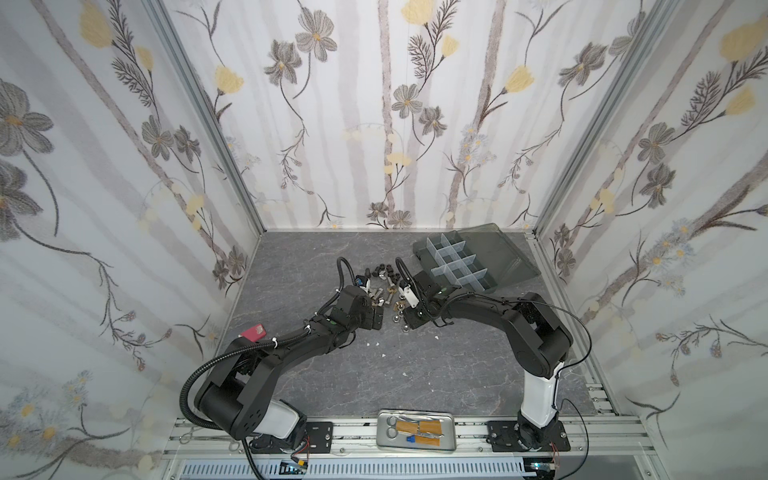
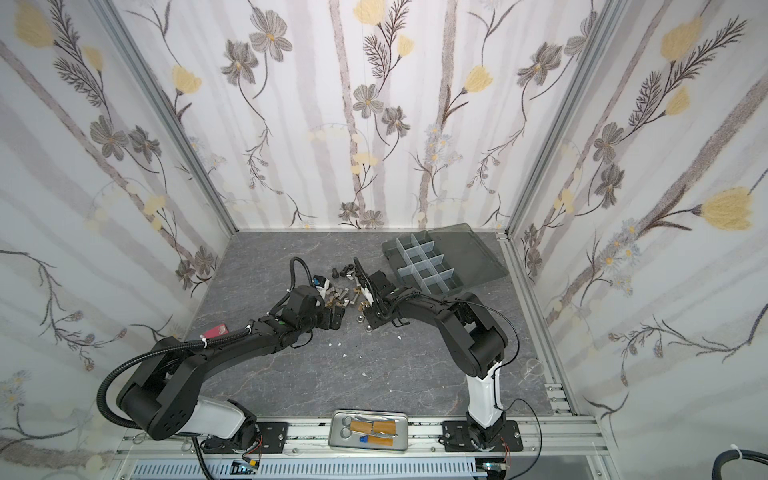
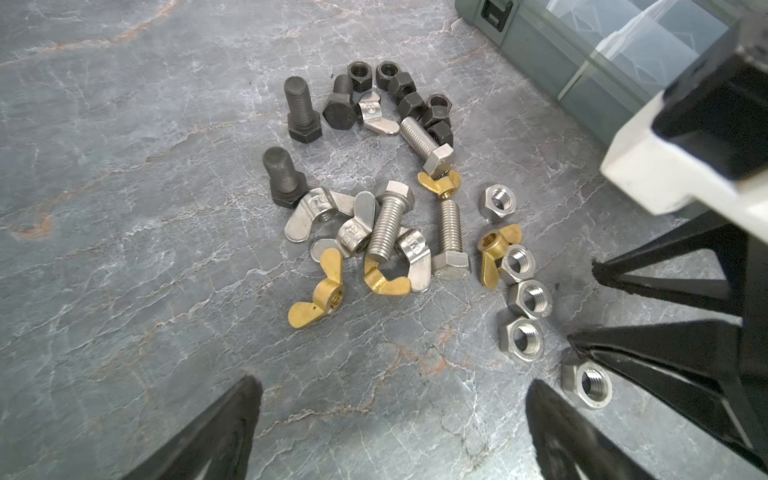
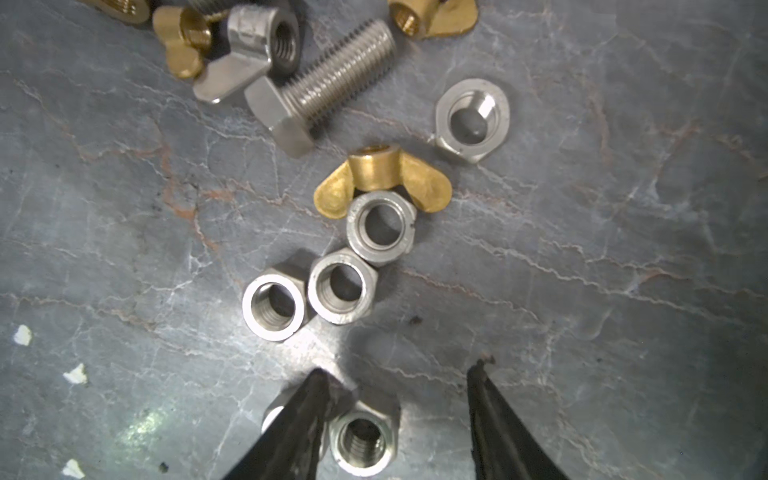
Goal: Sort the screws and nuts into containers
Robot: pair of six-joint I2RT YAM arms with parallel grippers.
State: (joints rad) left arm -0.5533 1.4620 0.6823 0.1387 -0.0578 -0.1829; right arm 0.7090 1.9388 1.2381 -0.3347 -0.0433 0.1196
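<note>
down on the grey marbled tabletop (image 3: 124,249), the black, silver and brass-coloured metal screws and nuts (image 3: 395,216) lie loose in one heap. the dark grey translucent plastic organizer box with pale dividers (image 1: 446,249) sits open just beyond the heap, toward the back right in both top views.

the right gripper (image 4: 399,370) hangs low over the near edge of the heap with its jaws roughly half apart. one black finger (image 4: 307,415) overlaps the edge of a single silver hex nut (image 4: 361,440) lying flat on the table. whether it touches the nut or passes above it cannot be told. the other finger stands clear of that nut with bare table between, so nothing is pinched. three more silver hex nuts (image 4: 340,286) lie in a touching row just ahead of the tips.

the left gripper (image 3: 392,382) faces the heap from the other side, jaws spread wide, holding and touching nothing.
</note>
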